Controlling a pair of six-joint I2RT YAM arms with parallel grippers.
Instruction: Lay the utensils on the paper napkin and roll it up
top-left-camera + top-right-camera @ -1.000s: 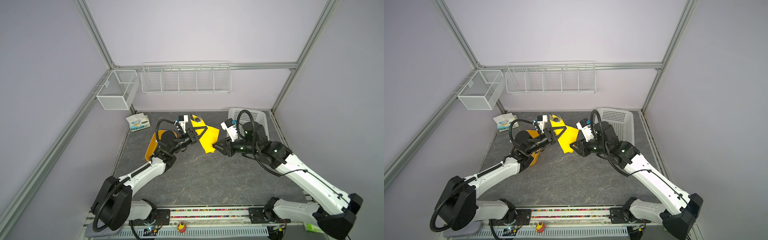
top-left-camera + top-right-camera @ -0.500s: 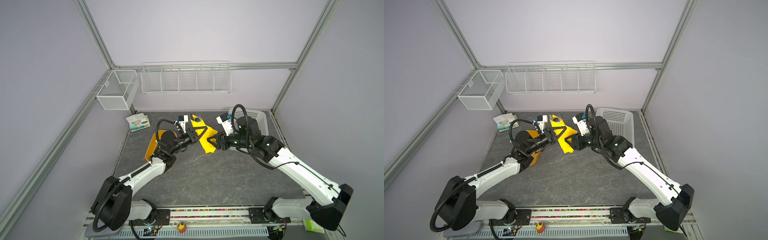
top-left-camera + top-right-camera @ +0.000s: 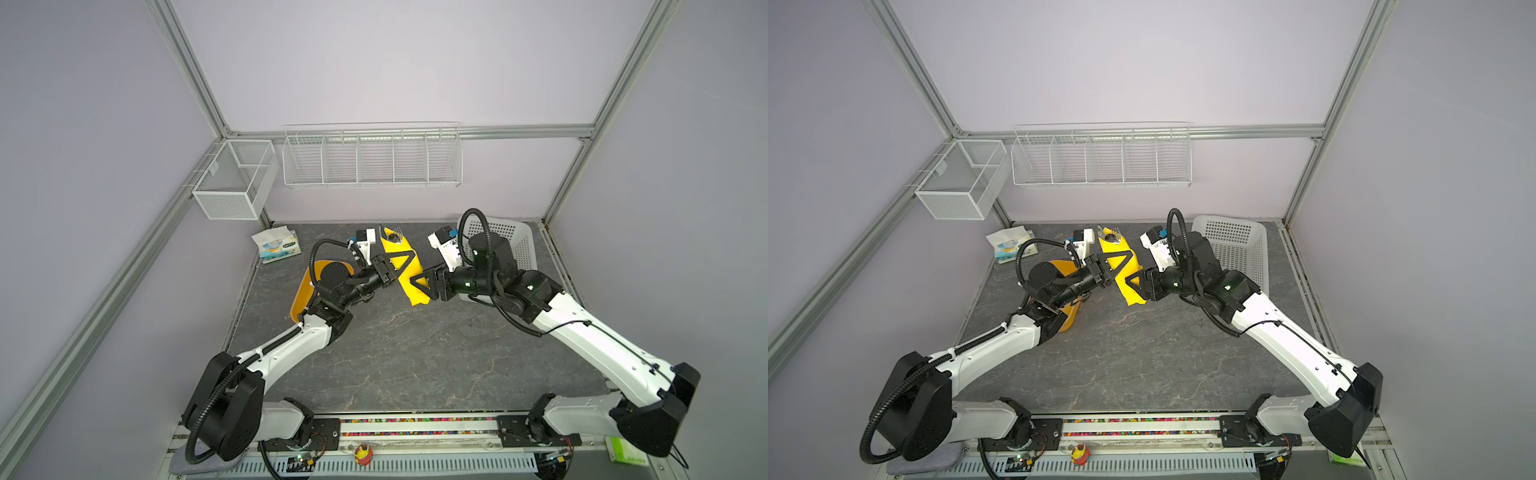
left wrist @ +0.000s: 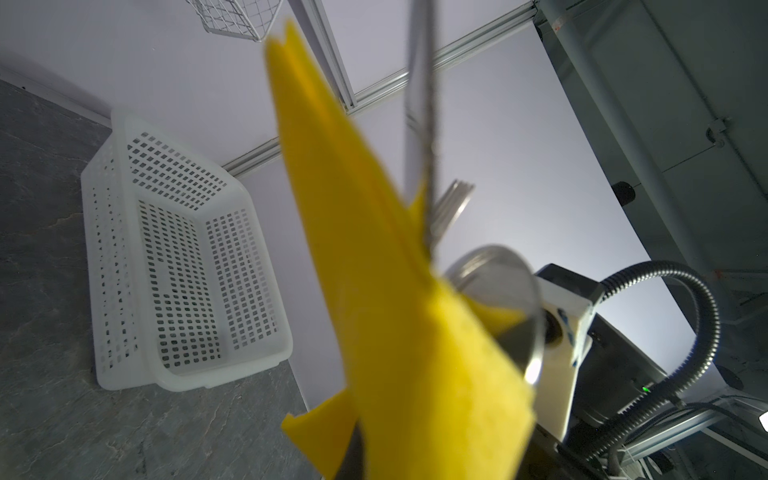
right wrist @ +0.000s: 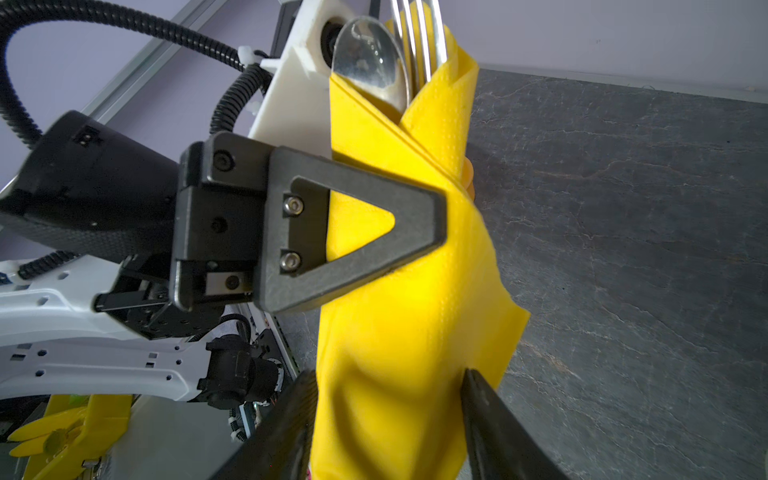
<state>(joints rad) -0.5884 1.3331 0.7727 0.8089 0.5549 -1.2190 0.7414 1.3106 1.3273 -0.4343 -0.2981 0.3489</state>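
A: Start at the near edge. How do the arms sit?

B: Both bases stand on the near rail. The left arm (image 3: 282, 349) rises from 7 o'clock and reaches toward 1 o'clock over the counter (image 3: 395, 353), wrist bent. The right arm (image 3: 602, 340) climbs from 5 o'clock toward 10 o'clock, then its wrist turns to face 9 o'clock.

A: And the fingers?

B: The left gripper (image 3: 409, 254) points to 2 o'clock, its fingers (image 5: 419, 216) clenched across the middle of the paper napkin (image 3: 406, 287). The right gripper (image 3: 419, 287) meets the roll from 3 o'clock. Its fingers (image 5: 490, 419) are spread, one on either side of the roll's lower end; whether they press the paper I cannot tell.

A: Where is the napkin?

B: Past the counter's middle, at 12 o'clock, held up between the two grippers as a loose roll. In both top views it slants, near end toward 5 o'clock, far end toward 11 o'clock. The utensils (image 3: 392, 237) stick out of that far end: a spoon (image 5: 370, 62) bowl with the fork (image 5: 419, 37) tines beside it.

A: Anything beyond?

B: An orange tray (image 3: 300, 299) lies at 9 o'clock, partly hidden beneath the left arm. A white basket (image 3: 517, 245) sits at 1 o'clock behind the right wrist, a tissue pack (image 3: 276, 247) at 11 o'clock. On the back wall hangs a wire rack (image 3: 372, 160), with a mesh box (image 3: 235, 178) on the left wall.
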